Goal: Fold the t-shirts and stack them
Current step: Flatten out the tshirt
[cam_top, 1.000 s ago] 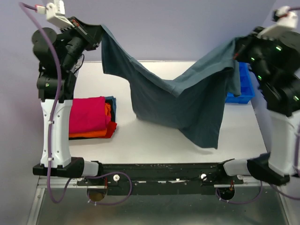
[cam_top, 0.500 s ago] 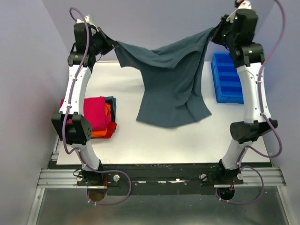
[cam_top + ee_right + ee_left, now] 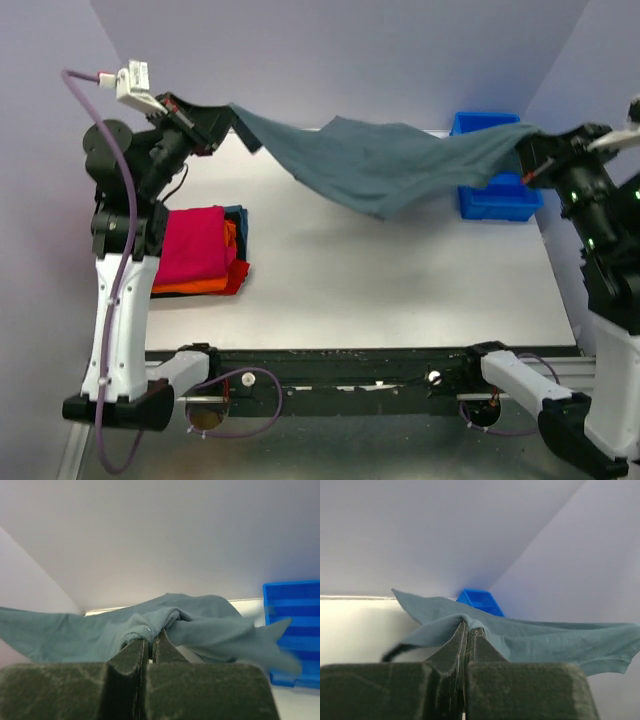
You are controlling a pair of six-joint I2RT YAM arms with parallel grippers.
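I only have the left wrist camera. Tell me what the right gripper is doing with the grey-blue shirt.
Observer: The right gripper is shut on the other end of the grey-blue shirt, with a bunched hem pinched between its fingers.
Operator: Report how the shirt sits over the table.
Observer: From above, it is stretched between the left gripper and the right one and sags in the middle over the table. The lowest fold hangs clear of it.
Operator: Give me the other shirts.
Observer: The crimson-pink shirt lies folded on top of the orange shirt at the table's left side, beside the left arm.
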